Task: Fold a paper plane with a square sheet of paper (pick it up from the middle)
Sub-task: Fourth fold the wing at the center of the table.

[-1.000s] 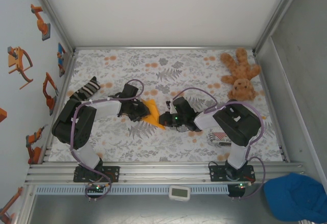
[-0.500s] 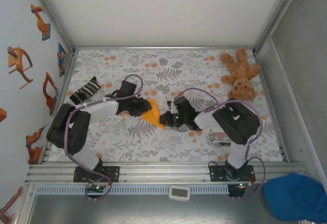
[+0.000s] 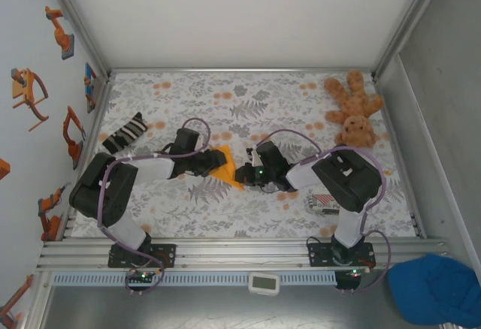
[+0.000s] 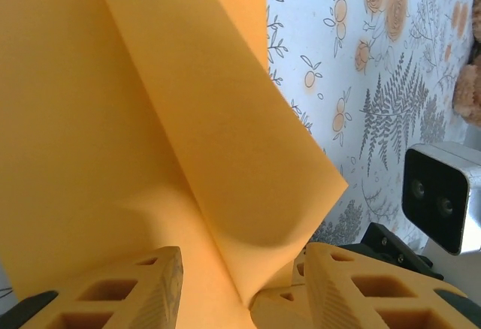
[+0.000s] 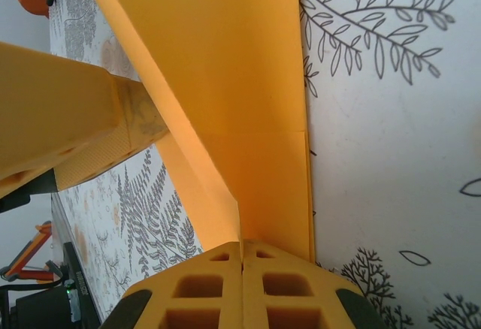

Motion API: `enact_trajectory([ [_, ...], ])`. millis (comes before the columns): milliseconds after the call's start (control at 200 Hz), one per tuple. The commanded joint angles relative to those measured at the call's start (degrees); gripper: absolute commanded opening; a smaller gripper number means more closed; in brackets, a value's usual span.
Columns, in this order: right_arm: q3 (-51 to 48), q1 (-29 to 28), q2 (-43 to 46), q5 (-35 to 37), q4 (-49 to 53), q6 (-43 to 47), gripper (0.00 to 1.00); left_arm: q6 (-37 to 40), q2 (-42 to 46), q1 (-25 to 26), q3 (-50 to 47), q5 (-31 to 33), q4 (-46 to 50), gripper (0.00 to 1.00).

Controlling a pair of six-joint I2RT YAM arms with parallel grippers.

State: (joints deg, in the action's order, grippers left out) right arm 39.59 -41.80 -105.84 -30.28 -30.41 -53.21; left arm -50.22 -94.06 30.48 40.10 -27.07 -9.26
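Just now the left gripper (image 4: 244, 260) has let go. Its ribbed, cut-out plastic fingers (image 4: 353, 284) have drawn apart, and a flap of the orange sheet (image 4: 150, 119) stands loose between them, unpinched. The right gripper (image 5: 242, 250) has not changed: its jaws are pressed together on the sheet's edge, so it alone holds the paper. I judge that one crease is done and the left arm is freed to take a new hold. The sheet is folded, but it is no dart yet.

Nearest the front edge of the table, toward the right corner, a red-and-white striped packet (image 3: 325, 203) lies flat. Toward the middle of the table the sheet (image 3: 228, 170) sits between the two grippers, the left (image 3: 209, 164) and the right (image 3: 242, 173). It is thin, matte and bright, with one sharp straight fold and one soft curl. The tablecloth (image 3: 248, 104) beneath is pale, printed with ferns and orange blossoms. In the far right corner a brown plush teddy (image 3: 353, 111) sprawls.
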Motion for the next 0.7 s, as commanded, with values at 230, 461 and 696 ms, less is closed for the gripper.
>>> enact_trajectory([
  [230, 0.5, 0.3, -1.7, 0.1, 0.9, -0.7, 0.00, 2.0, -2.4, 1.1, 2.9, 1.2, 4.9, 0.48],
  [461, 0.4, 0.3, -1.6, 0.1, 0.8, -0.8, 0.00, 2.6, -4.4, 1.7, 6.0, 5.0, 13.3, 0.50],
  [696, 0.4, 0.3, -1.3, -0.2, 0.5, -0.4, 0.00, 1.8, -8.0, 2.9, 10.5, 12.1, 25.1, 0.51],
])
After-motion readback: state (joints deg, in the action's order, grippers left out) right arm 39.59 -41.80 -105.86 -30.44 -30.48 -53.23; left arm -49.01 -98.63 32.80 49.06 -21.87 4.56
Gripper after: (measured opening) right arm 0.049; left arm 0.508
